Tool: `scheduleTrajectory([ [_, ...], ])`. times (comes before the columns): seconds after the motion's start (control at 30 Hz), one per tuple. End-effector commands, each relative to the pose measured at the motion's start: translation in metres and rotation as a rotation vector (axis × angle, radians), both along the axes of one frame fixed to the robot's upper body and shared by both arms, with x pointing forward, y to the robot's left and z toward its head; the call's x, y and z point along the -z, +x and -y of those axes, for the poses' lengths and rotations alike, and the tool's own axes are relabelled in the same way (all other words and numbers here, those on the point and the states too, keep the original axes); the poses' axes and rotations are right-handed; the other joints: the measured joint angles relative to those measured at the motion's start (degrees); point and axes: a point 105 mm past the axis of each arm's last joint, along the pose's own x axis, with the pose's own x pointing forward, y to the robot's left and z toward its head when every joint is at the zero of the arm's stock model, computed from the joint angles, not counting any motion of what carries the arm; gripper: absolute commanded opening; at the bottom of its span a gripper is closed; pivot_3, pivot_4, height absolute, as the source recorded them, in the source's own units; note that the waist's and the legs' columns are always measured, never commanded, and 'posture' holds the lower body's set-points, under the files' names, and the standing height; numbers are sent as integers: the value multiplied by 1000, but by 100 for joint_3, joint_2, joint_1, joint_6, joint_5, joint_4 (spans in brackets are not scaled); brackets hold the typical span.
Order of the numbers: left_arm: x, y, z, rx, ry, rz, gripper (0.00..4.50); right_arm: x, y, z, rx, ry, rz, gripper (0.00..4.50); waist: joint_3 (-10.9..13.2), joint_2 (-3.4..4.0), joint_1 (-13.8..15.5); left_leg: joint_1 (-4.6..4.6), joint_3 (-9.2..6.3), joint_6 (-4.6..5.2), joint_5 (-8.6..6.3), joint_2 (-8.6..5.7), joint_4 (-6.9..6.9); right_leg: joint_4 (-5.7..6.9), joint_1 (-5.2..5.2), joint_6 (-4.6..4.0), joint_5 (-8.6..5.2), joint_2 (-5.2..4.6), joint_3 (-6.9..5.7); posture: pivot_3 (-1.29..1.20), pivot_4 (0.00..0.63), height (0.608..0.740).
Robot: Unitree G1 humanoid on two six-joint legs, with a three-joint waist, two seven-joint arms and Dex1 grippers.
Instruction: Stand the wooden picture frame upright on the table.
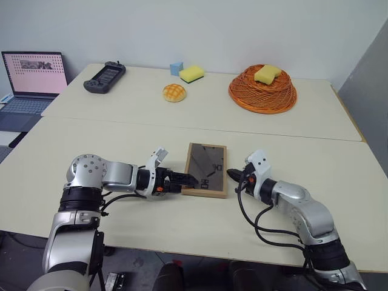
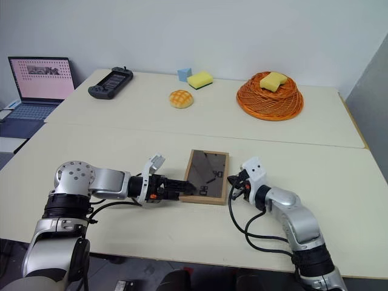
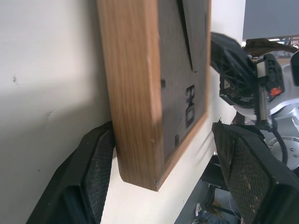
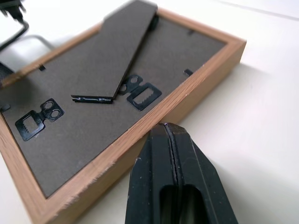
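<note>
Frame flat, back up; standing it is all still to do.

Head views: the wooden picture frame (image 1: 205, 170) lies face down near the table (image 1: 121, 139) front edge, between both grippers. Left wrist view: the left gripper (image 3: 163, 177) gapes around the frame's near-left corner, not clamped. Right wrist view: the right gripper (image 4: 175, 158), clenched empty, noses the frame's right edge.

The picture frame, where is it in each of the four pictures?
Left eye view: picture frame lies back-up on the table, centre, between both grippers.
Right eye view: same spot, centre.
Left wrist view: its wooden edge stands tall, close up.
Right wrist view: its grey back is across the upper left.
Shared landmark: the fold-out stand.
</note>
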Motion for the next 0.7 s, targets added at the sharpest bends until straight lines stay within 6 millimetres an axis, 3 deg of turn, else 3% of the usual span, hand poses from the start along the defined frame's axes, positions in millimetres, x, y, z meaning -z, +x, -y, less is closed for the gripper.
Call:
scheduleTrajectory([
  [0.03,-10,1,2,15,-29,30,3461,-8,-2,-1,-14,12,26,0,0,0,-1,0,0,0,0,0,0,0,0,0,0,0,0,0,150,740],
  [0.2,-10,1,2,14,-32,25,3461,-19,-1,-16,-32,63,46,0,0,0,-6,0,0,0,0,1,-1,0,-1,0,0,1,0,0,150,740],
  [0.7,-10,2,2,8,-31,27,3461,-23,-2,-21,-19,108,34,0,0,0,-6,0,0,0,0,0,-2,-1,-2,0,0,0,0,0,150,740],
])
